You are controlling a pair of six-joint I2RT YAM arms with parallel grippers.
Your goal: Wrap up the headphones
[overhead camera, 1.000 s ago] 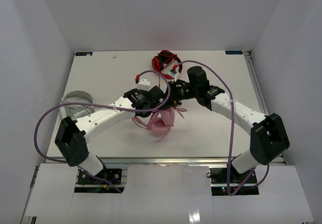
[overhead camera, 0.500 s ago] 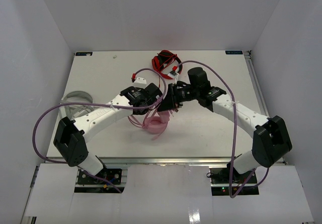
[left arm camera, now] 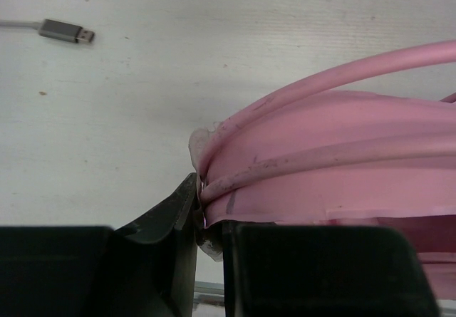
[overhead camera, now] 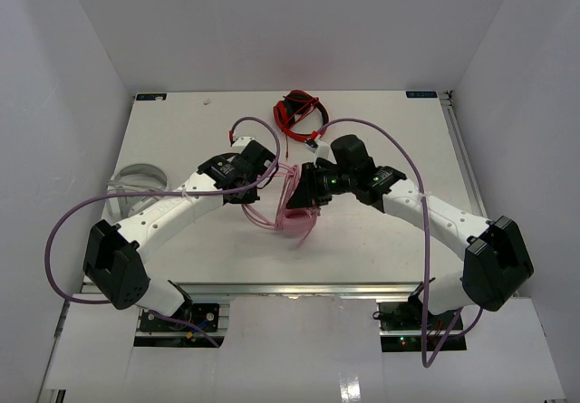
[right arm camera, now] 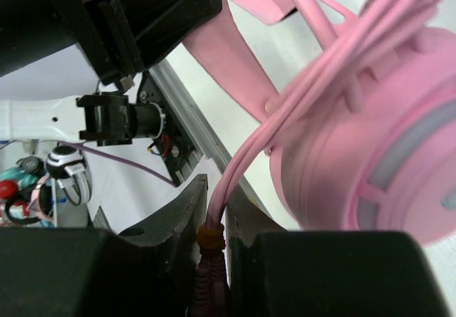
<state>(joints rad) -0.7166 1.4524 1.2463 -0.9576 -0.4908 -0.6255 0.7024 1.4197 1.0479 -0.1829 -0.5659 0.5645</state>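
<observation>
Pulled leftward, left jaws clamp the flat pink headband [left arm camera: 356,189]; right jaws pinch the thin headphones [overhead camera: 299,213] cable [right arm camera: 239,157].

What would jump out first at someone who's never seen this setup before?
The pink headphones stand out, held at mid-table between both arms. The left claw pinches the headband with cable turns laid along it, while the right claw grips the cable close to its plug. Red-and-black headphones lie by the table's far edge.
</observation>
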